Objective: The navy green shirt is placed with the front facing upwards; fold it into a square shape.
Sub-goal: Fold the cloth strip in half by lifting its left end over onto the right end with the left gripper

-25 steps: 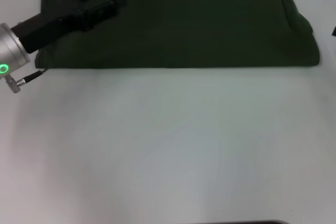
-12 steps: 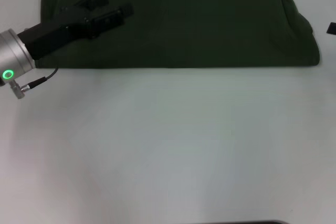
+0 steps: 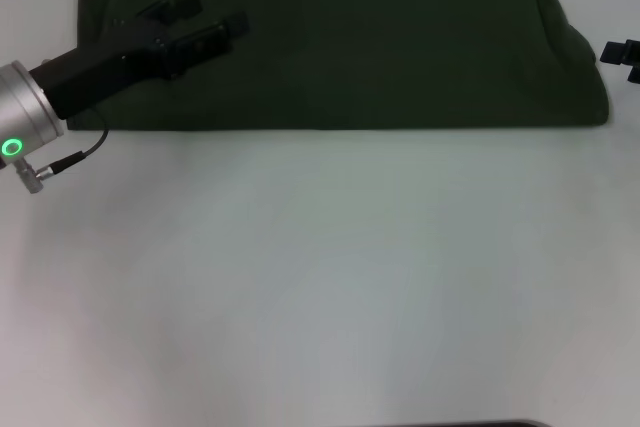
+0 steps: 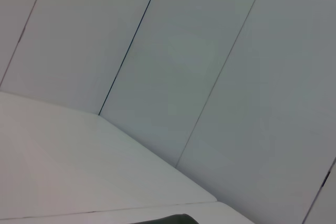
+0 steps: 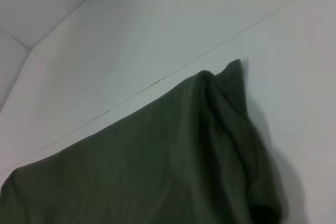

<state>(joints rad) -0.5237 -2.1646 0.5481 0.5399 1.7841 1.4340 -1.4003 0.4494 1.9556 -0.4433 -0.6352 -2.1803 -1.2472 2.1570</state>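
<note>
bare pale surface (image 3: 320,277) across the whole near half, near edge to middle. left arm in from the left edge of the surface, silver wrist ring with a green light, black body angled toward the far side. left end effector (image 3: 205,17) over the left end of the navy green shirt (image 3: 380,42), fingers spread apart, nothing between them; contact with the cloth not clear from the head view.

navy green shirt lying as a long folded band along the far edge of the surface, running from near the far-left corner to near the far-right corner. plain green face up, no lettering visible. near edge of the band straight and parallel to the near edge of the surface. small corner of cloth sticking out at the left end. right end rounded and bulky, layers stacked at the fold.

right end effector (image 3: 622,53) just showing at the right edge of the surface, beside the right end of the shirt, apart from the cloth; only a small dark part in view, finger state cannot tell.

right wrist view: folded end of the shirt (image 5: 173,166) with thick creased layers and a small peak of cloth, seam of the surface running behind it. left wrist view: mostly panelled wall, sliver of shirt (image 4: 168,220) at the picture's edge.
</note>
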